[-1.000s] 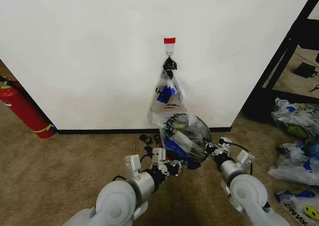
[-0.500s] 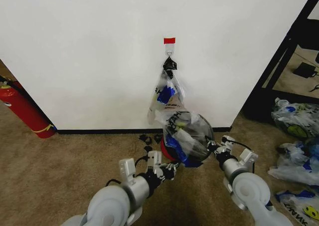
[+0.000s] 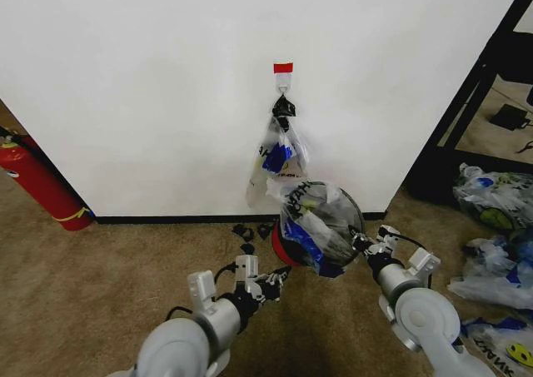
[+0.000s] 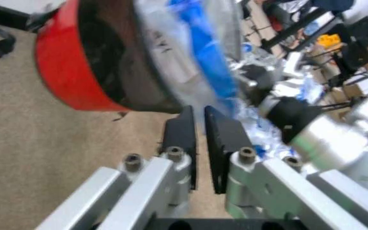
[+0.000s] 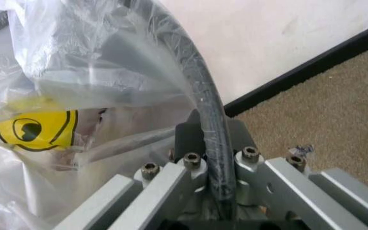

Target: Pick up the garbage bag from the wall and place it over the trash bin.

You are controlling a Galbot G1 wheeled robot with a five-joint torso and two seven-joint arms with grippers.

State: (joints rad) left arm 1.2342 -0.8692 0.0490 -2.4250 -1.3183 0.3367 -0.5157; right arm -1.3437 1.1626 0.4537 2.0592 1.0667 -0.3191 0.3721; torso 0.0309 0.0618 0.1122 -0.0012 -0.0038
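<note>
The trash bin (image 3: pixel 284 249), black with a red base, hangs tilted above the carpet in front of the wall (image 3: pixel 150 86). The garbage bag (image 3: pixel 315 217) is draped over its mouth, smiley (image 5: pixel 37 127) showing. My right gripper (image 3: pixel 364 245) is shut on the bin's black rim (image 5: pixel 200 91) with bag plastic (image 5: pixel 75 86) against it. My left gripper (image 3: pixel 275 282) sits low and to the left of the bin, apart from it. Its fingers (image 4: pixel 182 136) are shut with nothing between them, just below the red base (image 4: pixel 69 72) and the bag (image 4: pixel 197 43).
A clipped bundle of like bags (image 3: pixel 279 154) hangs from the hook (image 3: pixel 283 84) under red tape. Small black clips (image 3: pixel 248 230) lie by the baseboard. A red fire extinguisher (image 3: pixel 42 186) stands at left. A black shelf frame (image 3: pixel 466 102) and piled bags (image 3: pixel 495 206) are at right.
My left gripper has let go of the bin and bag and drawn back down and to the left. The right gripper has carried the bagged bin slightly right and up.
</note>
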